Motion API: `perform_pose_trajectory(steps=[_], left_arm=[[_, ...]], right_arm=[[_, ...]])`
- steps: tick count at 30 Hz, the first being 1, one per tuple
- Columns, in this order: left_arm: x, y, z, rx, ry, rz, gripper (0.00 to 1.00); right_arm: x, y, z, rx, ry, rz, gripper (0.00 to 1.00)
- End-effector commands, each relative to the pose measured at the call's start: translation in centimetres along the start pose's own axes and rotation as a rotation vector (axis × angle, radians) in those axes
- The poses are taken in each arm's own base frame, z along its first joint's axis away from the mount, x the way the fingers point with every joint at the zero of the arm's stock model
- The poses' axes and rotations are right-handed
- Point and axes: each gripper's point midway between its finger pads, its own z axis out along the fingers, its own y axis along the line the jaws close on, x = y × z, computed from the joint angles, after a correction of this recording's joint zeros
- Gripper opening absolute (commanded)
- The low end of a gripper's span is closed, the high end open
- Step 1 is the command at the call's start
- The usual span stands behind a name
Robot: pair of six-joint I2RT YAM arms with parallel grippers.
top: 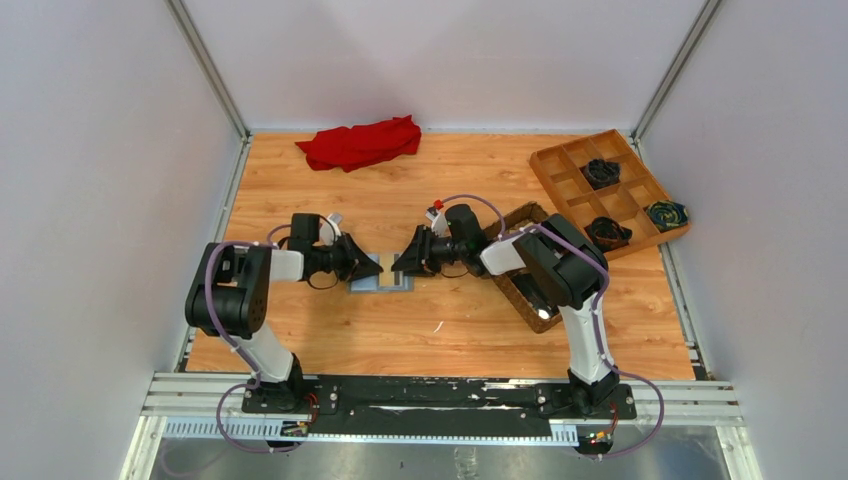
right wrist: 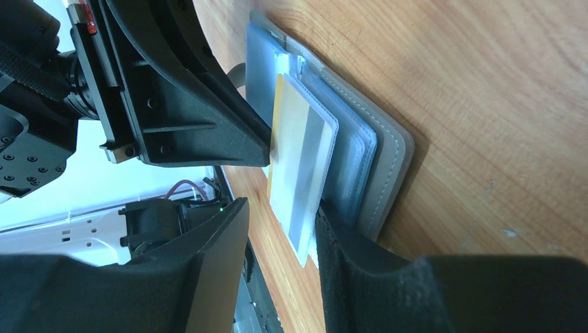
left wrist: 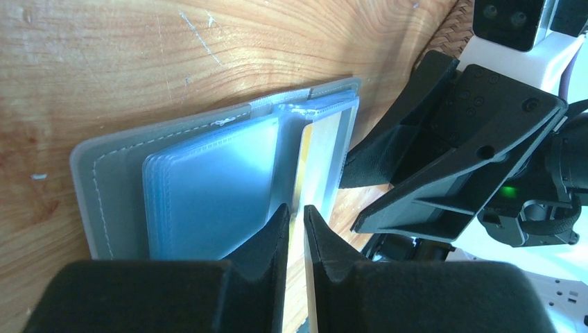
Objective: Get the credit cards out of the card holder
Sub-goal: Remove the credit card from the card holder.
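The card holder [top: 380, 283] lies open on the table [top: 450, 340] between the 2 arms. The left gripper [left wrist: 295, 229] is pinched nearly closed on the tan-gold card [left wrist: 319, 159], probably to draw it out. The right gripper [right wrist: 281, 211] is spread and grips nothing; it straddles that page, seemingly to brace it.

Pale grey walls [top: 100, 150] close in a light wood-grain worktop [top: 450, 330] on three sides. Aluminium posts [top: 208, 68] rise at its far corners, and a metal rail [top: 690, 398] runs along its near edge. The light is bright and even, with glare on the wood.
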Motion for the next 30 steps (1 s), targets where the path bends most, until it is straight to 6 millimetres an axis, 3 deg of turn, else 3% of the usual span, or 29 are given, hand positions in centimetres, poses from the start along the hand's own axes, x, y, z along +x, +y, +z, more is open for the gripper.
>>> perform_pose_trajectory(steps=[1,6,20,30], left_arm=[[-0.1,-0.8,0.5,0.035,0.021,0.016,0.14],[-0.1,-0.8,0.5,0.034,0.019,0.018,0.0],[-0.9,-0.5,-0.8,0.008,-0.067,0.011,0.0],[-1.1,-0.2,-1.8,0.004,-0.101,-0.005,0.0]], right_arm=[[0.3,-1.8,0.1,0.038,0.017,0.018,0.44],[0.3,-1.8,0.1,0.038,0.017,0.017,0.44],[-0.4,-2.9,-1.6,0.057,-0.025,0.04,0.42],[-1.7,-1.4,-2.7,0.032,-0.065,0.015,0.42]])
